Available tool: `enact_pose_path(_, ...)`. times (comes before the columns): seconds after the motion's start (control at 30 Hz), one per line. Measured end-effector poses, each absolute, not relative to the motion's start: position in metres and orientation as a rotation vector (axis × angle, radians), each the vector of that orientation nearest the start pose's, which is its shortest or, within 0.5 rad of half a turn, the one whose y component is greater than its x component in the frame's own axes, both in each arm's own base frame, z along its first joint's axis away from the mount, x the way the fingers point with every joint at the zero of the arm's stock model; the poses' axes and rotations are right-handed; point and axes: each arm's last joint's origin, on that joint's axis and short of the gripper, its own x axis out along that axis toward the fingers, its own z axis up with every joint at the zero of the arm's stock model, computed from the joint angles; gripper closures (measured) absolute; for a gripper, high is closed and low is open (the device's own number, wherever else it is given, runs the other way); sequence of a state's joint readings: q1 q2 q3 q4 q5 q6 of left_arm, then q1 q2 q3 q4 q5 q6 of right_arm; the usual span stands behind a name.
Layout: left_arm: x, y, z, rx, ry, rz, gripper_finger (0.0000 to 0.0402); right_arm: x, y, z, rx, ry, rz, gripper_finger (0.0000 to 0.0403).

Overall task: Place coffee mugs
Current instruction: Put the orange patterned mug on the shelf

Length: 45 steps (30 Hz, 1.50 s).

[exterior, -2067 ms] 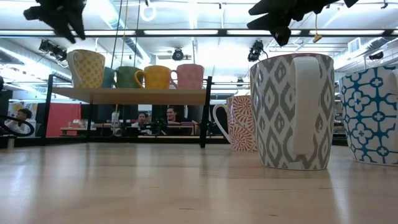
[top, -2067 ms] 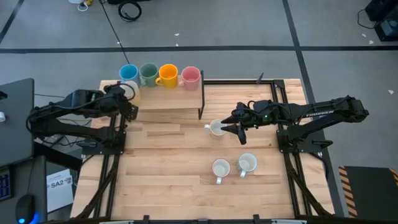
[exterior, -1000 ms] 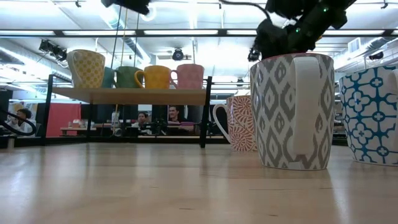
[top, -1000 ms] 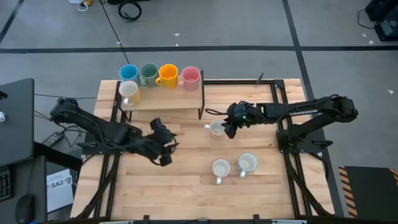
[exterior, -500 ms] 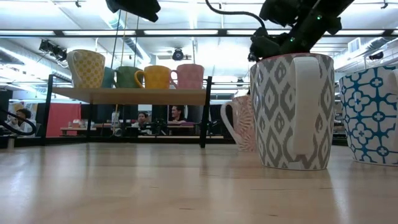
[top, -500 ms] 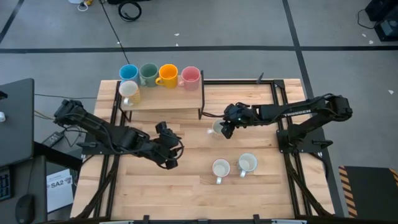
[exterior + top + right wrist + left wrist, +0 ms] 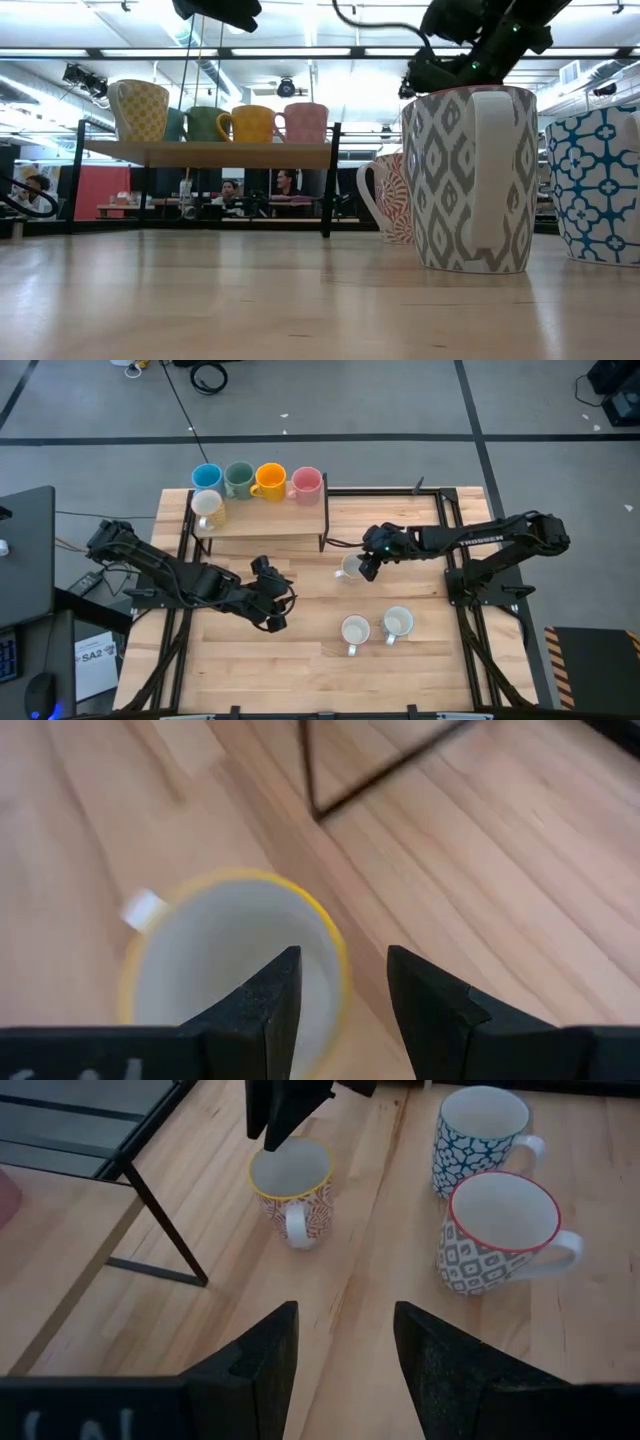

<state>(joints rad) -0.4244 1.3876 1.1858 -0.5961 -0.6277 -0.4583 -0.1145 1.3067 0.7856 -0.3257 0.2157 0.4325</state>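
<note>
On a wooden table [image 7: 300,650], the right gripper [image 7: 366,564] hangs over a white mug with a red pattern and a yellow rim [image 7: 349,566], its two dark fingers [image 7: 262,1010] spread apart and straddling the rim on the side away from the handle; nothing is clamped between them. That mug [image 7: 290,1187] stands on the tabletop just beside the foot of a low dark-framed shelf [image 7: 262,522], and in the low view it appears slightly tilted [image 7: 390,198]. Nearer the table's front edge, two more white mugs stand side by side: a grey-patterned mug with a red rim [image 7: 354,631] and a blue-patterned mug [image 7: 398,623], well apart from the gripper. On the shelf, five mugs are lined up: a blue mug [image 7: 206,476], a dark green mug [image 7: 238,478], an orange-yellow mug [image 7: 269,480] and a pink mug [image 7: 306,483] in a row along the far edge, and a cream mug with a yellow pattern [image 7: 207,505] in front of the blue one. The left gripper [image 7: 273,612] hovers over bare wood near the middle of the table, its fingers [image 7: 258,1365] apart and empty, facing the three mugs on the tabletop. People are seated in the room behind the table [image 7: 232,192].
</note>
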Motion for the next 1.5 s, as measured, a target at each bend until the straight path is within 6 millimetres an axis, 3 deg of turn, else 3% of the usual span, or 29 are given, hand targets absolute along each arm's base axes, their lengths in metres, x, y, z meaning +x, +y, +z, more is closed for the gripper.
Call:
enact_pose_path(0.23, 0.269, -0.103, 0.308, -0.037, 0.625, 0.342, 0.0228, 0.251, -0.038, 0.209, 0.376, 0.844, -0.497, 0.0247)
enact_pose_path(0.73, 0.269, -0.103, 0.308, -0.038, 0.624, 0.341, 0.0228, 0.266, -0.039, 0.178, 0.387, 0.958, -0.479, 0.0252)
enact_pose_path(0.9, 0.269, -0.103, 0.308, -0.038, 0.624, 0.341, 0.0228, 0.266, -0.039, 0.18, 0.389, 0.947, -0.474, 0.0283)
enact_pose_path(1.17, 0.269, -0.103, 0.308, -0.039, 0.624, 0.342, 0.0228, 0.269, -0.038, 0.185, 0.407, 0.895, -0.446, 0.037)
enact_pose_path(1.5, 0.271, -0.1, 0.308, -0.046, 0.617, 0.35, 0.0228, 0.277, -0.037, 0.197, 0.484, 0.761, -0.36, 0.0369)
